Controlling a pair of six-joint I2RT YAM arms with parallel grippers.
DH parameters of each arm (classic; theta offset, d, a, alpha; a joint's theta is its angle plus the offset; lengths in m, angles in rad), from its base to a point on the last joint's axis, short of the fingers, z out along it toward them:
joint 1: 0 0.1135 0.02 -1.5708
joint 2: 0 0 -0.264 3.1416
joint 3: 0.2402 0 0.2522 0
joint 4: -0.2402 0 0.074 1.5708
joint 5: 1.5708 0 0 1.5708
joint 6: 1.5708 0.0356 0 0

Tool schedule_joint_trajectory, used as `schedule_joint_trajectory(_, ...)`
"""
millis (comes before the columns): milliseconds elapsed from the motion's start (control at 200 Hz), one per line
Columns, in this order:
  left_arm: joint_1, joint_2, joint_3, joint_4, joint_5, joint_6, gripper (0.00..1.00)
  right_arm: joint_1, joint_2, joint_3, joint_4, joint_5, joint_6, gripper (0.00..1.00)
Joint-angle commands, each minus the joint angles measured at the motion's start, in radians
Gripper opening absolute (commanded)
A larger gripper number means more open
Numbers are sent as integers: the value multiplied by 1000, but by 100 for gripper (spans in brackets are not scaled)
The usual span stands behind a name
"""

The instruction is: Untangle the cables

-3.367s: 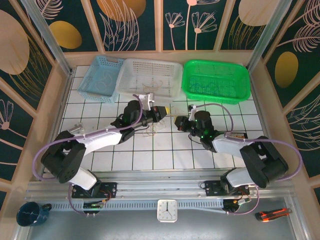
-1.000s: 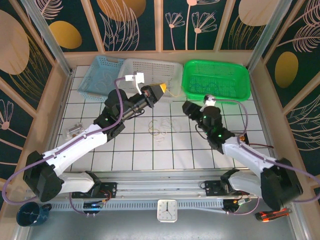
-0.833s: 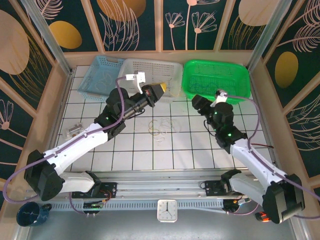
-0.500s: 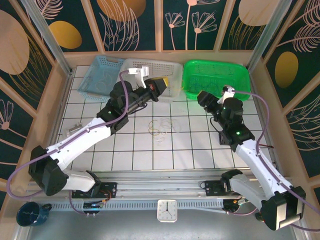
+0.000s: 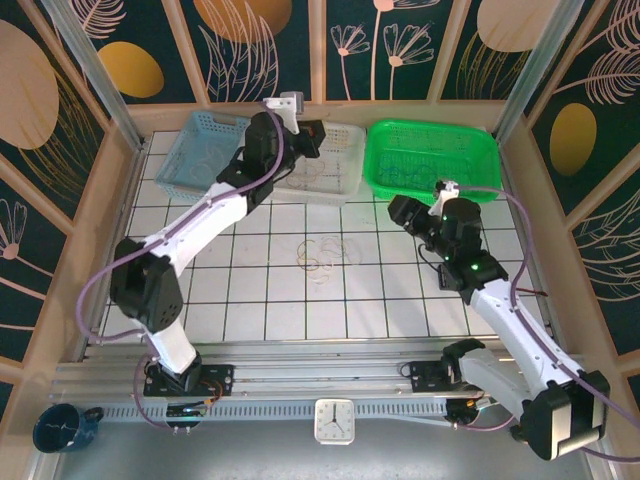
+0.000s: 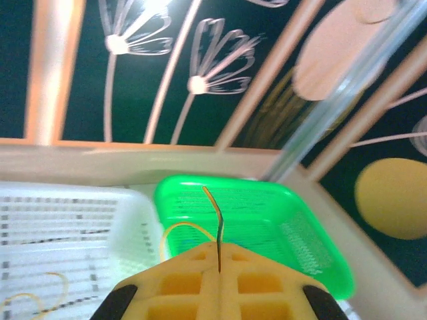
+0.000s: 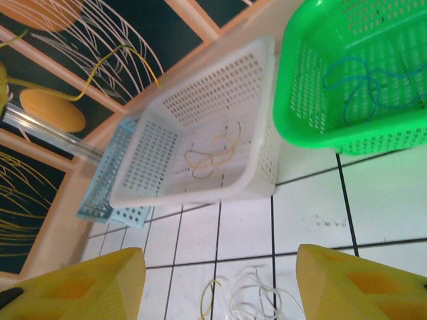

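Left gripper (image 5: 306, 133), jaws clamped on a yellow cable (image 6: 215, 212), is now extended over the white basket (image 5: 345, 152); right gripper (image 5: 399, 211) jaws are held apart.

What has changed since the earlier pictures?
The left gripper rose from the middle of the table and reached over the white basket, jaws shut on a yellow cable. The right gripper, jaws open, swung right toward the green basket. The remaining cables stay on the table.

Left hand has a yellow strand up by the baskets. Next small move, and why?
Probably open the left hand to drop the yellow wire. The wire is pinched between shut fingers. In the top view the hand appears to be over the white basket, which already holds yellowish wires.
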Motion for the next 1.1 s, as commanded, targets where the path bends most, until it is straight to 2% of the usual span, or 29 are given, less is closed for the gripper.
schedule_joint_trajectory(0,42,89,71,-49,-11,47,0,-4,36,-47,47,-35,35,61)
schedule_joint_trajectory(385,135,283,104,-39,-15,62,0,42,113,-77,100,-50,60,61)
schedule_joint_trajectory(400,137,288,105,-39,-14,62,3,47,114,-76,101,-49,63,60)
schedule_joint_trajectory(465,146,300,111,-44,-14,60,32,63,118,-75,108,-47,71,60)
schedule_joint_trajectory(540,150,293,115,-51,-13,60,57,87,118,-72,113,-38,77,60)
schedule_joint_trajectory(600,151,268,112,-59,-14,65,72,102,121,-68,112,-24,79,61)
schedule_joint_trajectory(681,151,220,98,-65,-12,76,84,123,128,-66,118,-8,82,61)
schedule_joint_trajectory(811,152,128,59,-91,0,88,98,155,156,-65,143,14,83,60)
schedule_joint_trajectory(1096,151,-120,-186,-95,124,18,99,248,273,-64,186,61,71,60)
